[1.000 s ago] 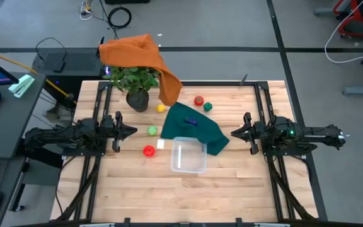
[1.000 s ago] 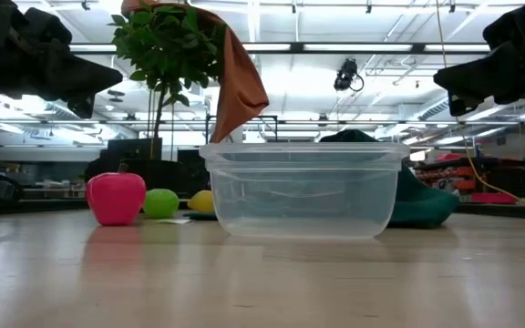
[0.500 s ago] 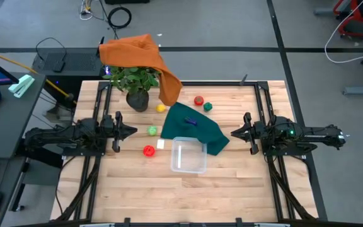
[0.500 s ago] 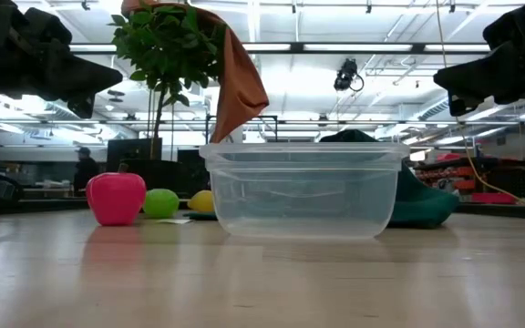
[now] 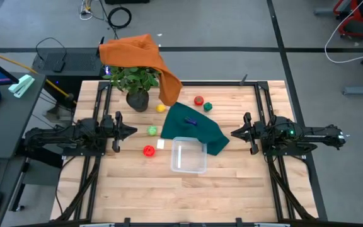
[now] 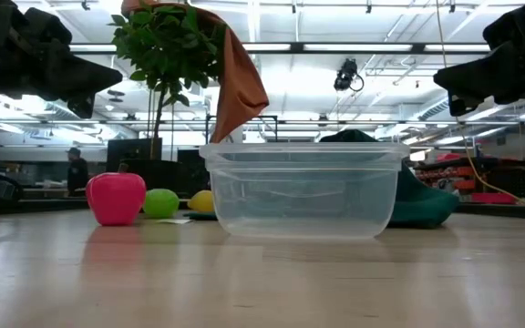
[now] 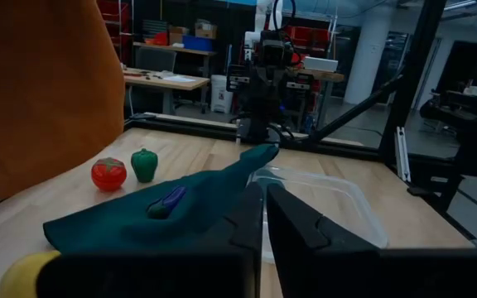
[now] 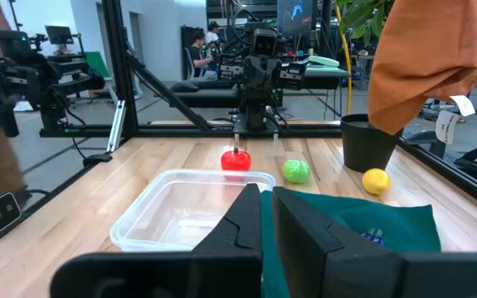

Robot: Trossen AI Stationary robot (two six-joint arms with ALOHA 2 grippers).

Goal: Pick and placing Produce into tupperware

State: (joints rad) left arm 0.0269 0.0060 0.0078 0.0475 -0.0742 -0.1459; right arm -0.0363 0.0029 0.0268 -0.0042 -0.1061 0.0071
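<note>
Left claw (image 5: pixel 131 132): fingers drawn together with nothing between them, hovering above the table at the tupperware's left, tips pointing toward it.
Right claw (image 5: pixel 235 133): fingers together, holding nothing, hovering at the tupperware's right, tips pointing toward it.
Tupperware (image 5: pixel 188 155): clear and with nothing inside, standing on the table (image 5: pixel 144 195) between the two claws and a little nearer the front edge.
Green cloth (image 5: pixel 193 128): spread behind the tupperware, its front edge touching or tucked at the tupperware's back rim.
Dark blue piece (image 5: pixel 191 121): lying on the green cloth, behind the tupperware.
White block (image 5: pixel 161 144): just left of the tupperware.
Pink-red fruit (image 5: pixel 148 151): left of the tupperware, beyond the white block.
Green fruit (image 5: pixel 152 130): left and behind the tupperware, near the left claw.
Yellow fruit (image 5: pixel 161 108): behind the tupperware, near the plant's pot.
Red tomato (image 5: pixel 198 100): well behind the tupperware, past the cloth.
Green pepper (image 5: pixel 207 106): just beside the red tomato.
Potted plant (image 5: pixel 135 82): far behind and left of the tupperware.
Orange cloth (image 5: pixel 140 55): draped over the plant.
</note>
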